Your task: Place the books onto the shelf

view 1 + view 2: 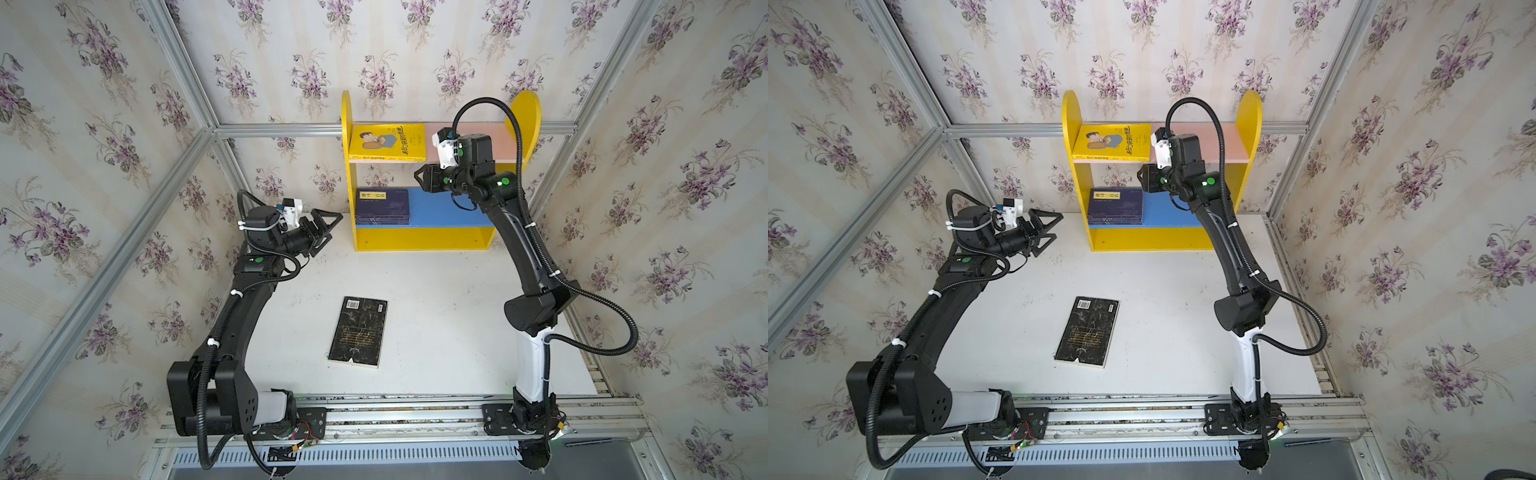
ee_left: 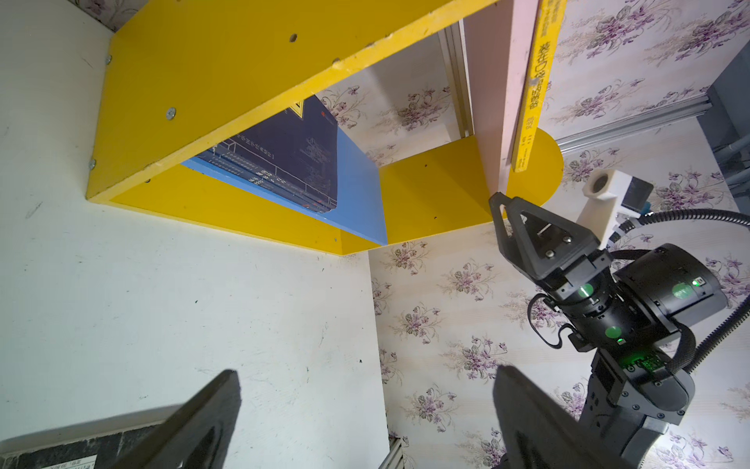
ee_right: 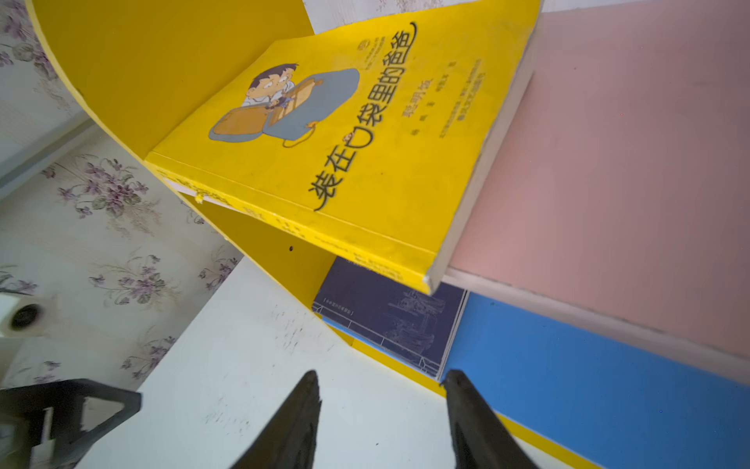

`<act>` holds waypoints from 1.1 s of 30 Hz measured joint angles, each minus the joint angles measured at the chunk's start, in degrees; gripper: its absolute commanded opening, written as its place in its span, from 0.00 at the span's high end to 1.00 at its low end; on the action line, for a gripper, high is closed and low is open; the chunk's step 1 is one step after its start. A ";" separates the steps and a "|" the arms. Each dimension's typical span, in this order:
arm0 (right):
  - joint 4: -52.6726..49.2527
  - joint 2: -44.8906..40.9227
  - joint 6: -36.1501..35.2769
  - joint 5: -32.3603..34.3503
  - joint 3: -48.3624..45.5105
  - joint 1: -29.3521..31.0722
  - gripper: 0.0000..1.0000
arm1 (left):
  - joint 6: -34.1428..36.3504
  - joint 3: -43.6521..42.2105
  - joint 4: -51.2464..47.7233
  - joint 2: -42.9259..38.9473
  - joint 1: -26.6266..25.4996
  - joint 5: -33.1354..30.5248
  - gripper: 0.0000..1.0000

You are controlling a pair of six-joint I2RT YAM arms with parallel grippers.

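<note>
The shelf point(image 1: 415, 243) stands against the back wall in both top views. A yellow book point(image 1: 386, 142) lies flat on its pink upper board point(image 3: 629, 162). Navy books point(image 1: 382, 205) are stacked on the blue lower board point(image 3: 568, 385). A black book point(image 1: 358, 331) lies flat mid-table, apart from both arms. My right gripper point(image 1: 417, 178) hovers in front of the shelf between the two boards, right of the navy stack; in the right wrist view its jaws point(image 3: 381, 375) stand apart with nothing between them. My left gripper point(image 1: 336, 226) is wide open and empty, left of the shelf's base.
Wallpapered walls with an aluminium frame close in the back and both sides. A metal rail point(image 1: 395, 415) carrying both arm bases runs along the table's front edge. The right half of each shelf board is bare. White table point(image 1: 436, 324) lies open around the black book.
</note>
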 measured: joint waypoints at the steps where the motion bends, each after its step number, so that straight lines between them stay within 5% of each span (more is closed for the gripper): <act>1: 0.76 -0.33 -0.74 1.03 -1.16 0.11 0.47 | 0.22 -0.15 -0.28 -0.33 0.00 -0.07 0.01; 11: 11.93 -4.61 -0.44 2.75 -10.80 0.35 0.49 | 1.16 -0.74 -1.84 -1.31 0.02 -1.51 0.01; 18: 25.35 -15.21 1.44 2.89 -31.23 0.94 0.36 | 1.16 -0.72 -1.86 -1.09 0.02 -1.92 0.01; 24: 39.08 -22.56 1.42 6.93 -44.09 0.98 0.35 | 1.14 -0.39 -1.90 -0.07 0.02 -1.95 0.01; 33: 51.17 -22.45 2.03 10.05 -47.56 1.25 0.31 | 1.11 0.48 -2.21 0.50 0.00 -1.86 0.01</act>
